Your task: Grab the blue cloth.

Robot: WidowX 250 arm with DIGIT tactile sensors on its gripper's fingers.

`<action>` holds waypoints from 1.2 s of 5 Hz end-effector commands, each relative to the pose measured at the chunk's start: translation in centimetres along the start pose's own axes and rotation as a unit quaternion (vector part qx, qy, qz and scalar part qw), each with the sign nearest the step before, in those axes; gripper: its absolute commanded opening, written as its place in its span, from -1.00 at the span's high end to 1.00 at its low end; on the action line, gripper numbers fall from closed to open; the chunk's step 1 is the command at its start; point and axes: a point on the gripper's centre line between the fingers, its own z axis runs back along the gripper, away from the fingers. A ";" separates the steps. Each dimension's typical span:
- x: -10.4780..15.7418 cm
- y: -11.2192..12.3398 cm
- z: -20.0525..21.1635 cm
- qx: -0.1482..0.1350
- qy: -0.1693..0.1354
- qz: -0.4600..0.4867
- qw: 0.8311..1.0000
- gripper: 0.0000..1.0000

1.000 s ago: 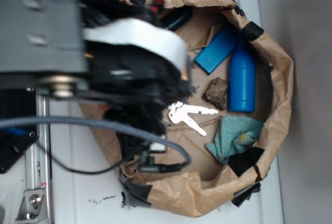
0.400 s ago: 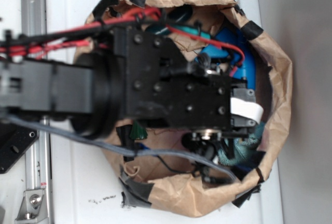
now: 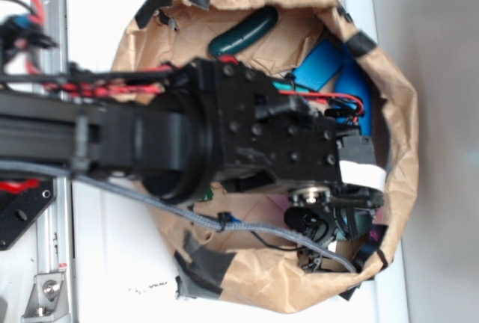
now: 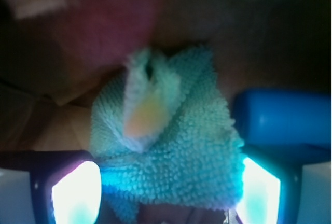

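Blue cloth point(image 4: 171, 141): fuzzy teal terry with a yellowish spot, crumpled into a raised fold, lying on the floor of the brown paper bag point(image 3: 397, 114). Bag: rim rolled down and patched with black tape, standing on the white tabletop point(image 3: 112, 271). Other contents: dark green oblong object point(image 3: 243, 31) near the far rim; blue block point(image 3: 322, 65); blue bottle point(image 4: 282, 117) just beside the cloth. Arm: black, reaching down into the bag over the cloth. Fingers point(image 4: 75, 193): spread apart, one at each side of the cloth's near edge, not clamped on it.
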 end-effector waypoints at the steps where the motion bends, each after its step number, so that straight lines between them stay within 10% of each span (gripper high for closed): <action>1: 1.0 -0.4 -3.4 -0.012 -0.006 -0.030 0.999 1.00; 6: -2.5 1.2 5.2 -0.019 -0.128 -0.042 0.991 1.00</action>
